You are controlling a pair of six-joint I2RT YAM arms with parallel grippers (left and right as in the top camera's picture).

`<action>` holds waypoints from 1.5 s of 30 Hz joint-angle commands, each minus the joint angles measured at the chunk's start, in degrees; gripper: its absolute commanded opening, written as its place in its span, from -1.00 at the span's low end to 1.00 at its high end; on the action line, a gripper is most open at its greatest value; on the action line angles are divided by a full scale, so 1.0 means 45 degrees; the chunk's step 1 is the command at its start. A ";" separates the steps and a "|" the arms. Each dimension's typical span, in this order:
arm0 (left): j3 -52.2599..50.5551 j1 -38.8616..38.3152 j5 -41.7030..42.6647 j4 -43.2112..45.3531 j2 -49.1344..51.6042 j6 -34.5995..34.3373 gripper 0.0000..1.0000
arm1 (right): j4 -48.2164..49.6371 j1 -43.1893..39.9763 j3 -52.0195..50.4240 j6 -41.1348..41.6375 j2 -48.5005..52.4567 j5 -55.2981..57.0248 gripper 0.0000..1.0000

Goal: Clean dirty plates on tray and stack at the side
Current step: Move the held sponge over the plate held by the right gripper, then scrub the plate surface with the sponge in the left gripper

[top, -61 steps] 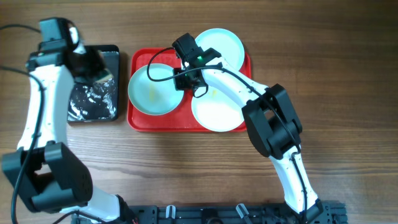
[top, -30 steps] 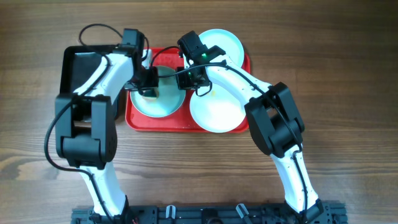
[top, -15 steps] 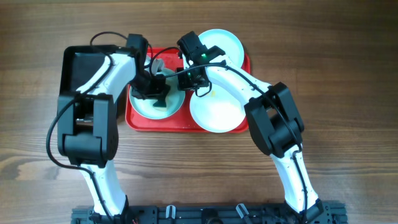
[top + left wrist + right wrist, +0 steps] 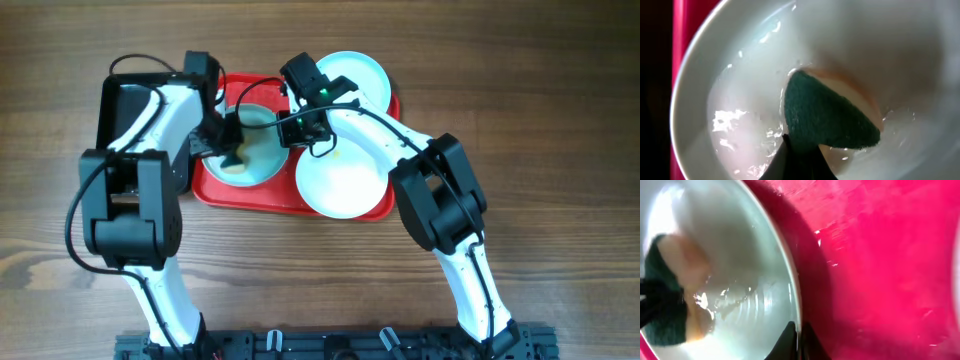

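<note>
We count three plates (image 4: 345,190), all round, shallow and glossy, pale mint to white, and all lying on one red tray (image 4: 260,198) with rounded corners and a low rim, in the upper middle of the overhead view. The left plate (image 4: 265,150) sits at the tray's left end. The top plate (image 4: 360,68) overhangs the tray's upper right rim, and the lower plate (image 4: 335,165) fills the lower right and reaches past the tray's bottom rim.

From the left wrist view, the left plate looks wet, with bright streaks and small droplets on its inside.

There is one sponge (image 4: 825,115), dark green on one face and tan on the other, lying inside that plate. The left hand (image 4: 228,142) is pinched tight on it.

The right hand (image 4: 297,125) is clamped on the right rim of the left plate, its fingertips (image 4: 797,340) meeting on the edge where white meets red.

One black tray (image 4: 120,105) shows at the upper left, partly hidden by the left arm. Everything rests on a brown wooden tabletop (image 4: 540,120).
</note>
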 commanded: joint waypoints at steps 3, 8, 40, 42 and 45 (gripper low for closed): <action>-0.0321 -0.1069 0.0238 0.2064 0.0738 -0.0529 -0.92 | -0.0131 -0.0092 -0.0131 -0.0039 0.0306 0.0015 -0.91; -0.0321 -0.1481 0.1938 0.3298 0.0738 -0.0554 -0.92 | -0.0257 -0.0097 -0.0131 -0.0039 0.0306 0.0015 -0.91; 0.0369 -0.0515 -0.1894 0.1331 0.0738 -0.0253 -0.92 | -0.0272 -0.0097 -0.0131 0.0000 0.0306 0.0058 -0.91; 0.0437 -0.0500 -0.3225 0.1098 0.0714 -0.0491 -0.92 | -0.0253 -0.0097 -0.0131 0.0000 0.0306 0.0058 -0.91; 0.0563 -0.0646 -0.3662 0.0748 0.0690 -0.0486 -0.92 | -0.0223 -0.0097 -0.0131 0.0010 0.0306 0.0058 -0.92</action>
